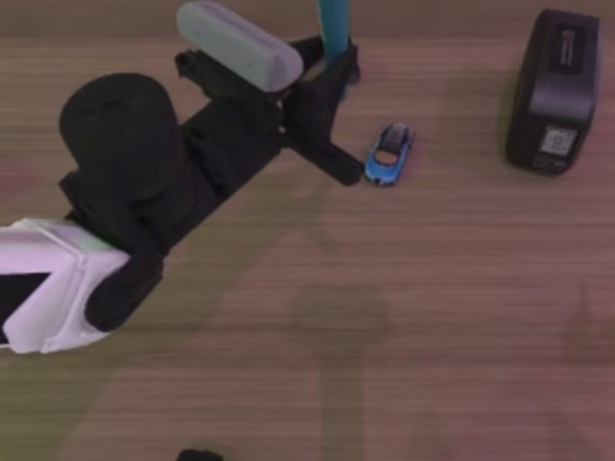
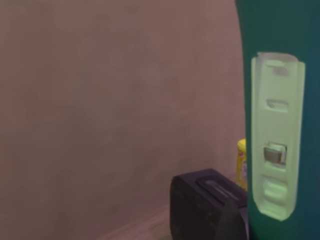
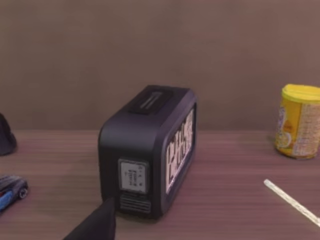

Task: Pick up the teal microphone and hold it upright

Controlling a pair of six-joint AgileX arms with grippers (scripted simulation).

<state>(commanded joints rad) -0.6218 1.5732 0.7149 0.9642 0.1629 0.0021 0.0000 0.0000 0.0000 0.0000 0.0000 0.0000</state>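
The teal microphone [image 1: 334,27] stands upright at the back of the table, left of centre, lifted off the wood. Only its teal handle shows in the top view; the head is out of view. My left gripper [image 1: 334,91] is shut on the handle's lower part. In the left wrist view the handle [image 2: 305,30] fills one side, with its white switch panel [image 2: 277,135] facing the camera. My right gripper [image 3: 100,225] shows only as a dark tip in the right wrist view, low over the table and facing the dark clock.
A blue toy car [image 1: 389,154] lies just right of the left gripper. A dark clock [image 1: 554,91] [image 3: 150,150] stands at the back right. A yellow can [image 3: 299,122] and a thin white stick [image 3: 292,202] lie beyond it.
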